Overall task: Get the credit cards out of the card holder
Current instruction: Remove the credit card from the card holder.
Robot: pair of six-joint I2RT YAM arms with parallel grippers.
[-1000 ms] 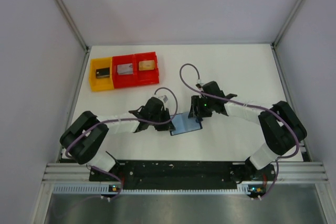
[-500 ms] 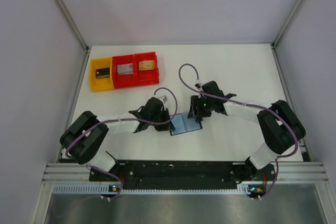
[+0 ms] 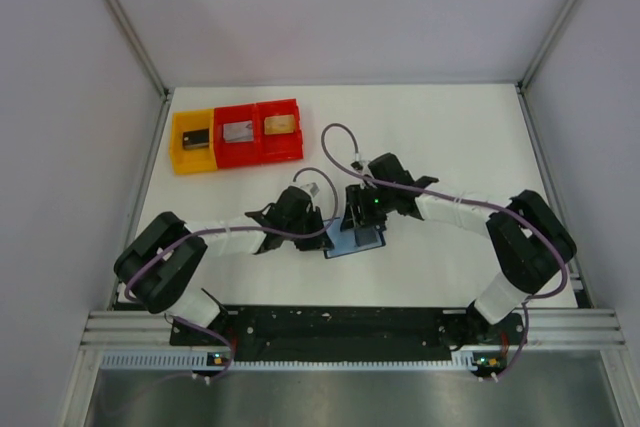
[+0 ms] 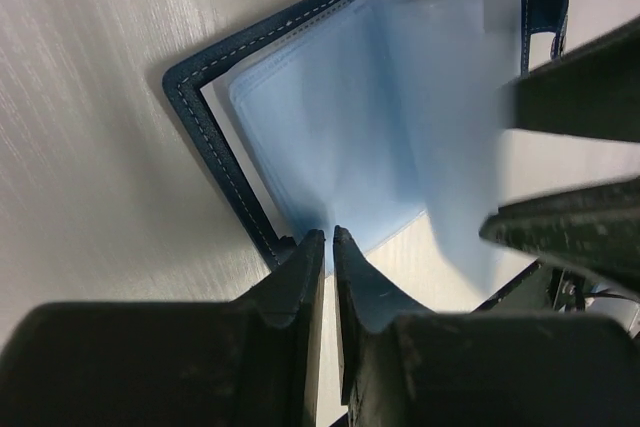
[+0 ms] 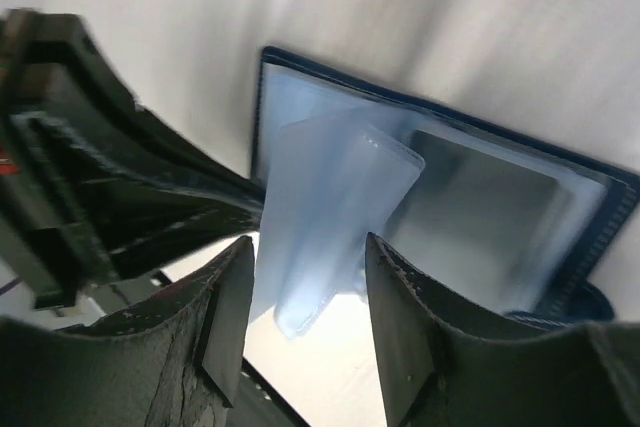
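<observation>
Table (image 3: 450,137) – white, slick-looking, with nothing on it to brace a flat item, so anything tugged sideways is likely to slide. Bins (image 3: 240,155) – red and yellow, at the far left, well apart from the work. They pose no hazard unless a freed card is flung that way. Card holder (image 4: 320,117) – navy, lying open at the table's middle near the arms, between the two grippers, with its pale blue sleeves fanned upward. The main risk is that the whole holder lifts or swivels when a sleeve is pulled, because only one edge is pinned. Left gripper (image 4: 329,245) – jaws all but closed, and it appears to pinch the holder's near edge. The bite looks shallow, and if it slips the anchor is lost. Right gripper (image 5: 308,245) – jaws apart, straddling one raised sleeve without squeezing it. The left gripper sits just beside it, so a careless closing or twist could knock the two together. Sleeve (image 5: 335,187) – thin, limp, translucent plastic. A grip would probably catch the plastic only, leaving the card inside, and a hard pull might crease it or tear it from the spine. Grey rectangle (image 5: 480,197) – lies under the flat plastic and is possibly a card, though this cannot be told. No card edge shows, so a grasp here would be made blind.
</observation>
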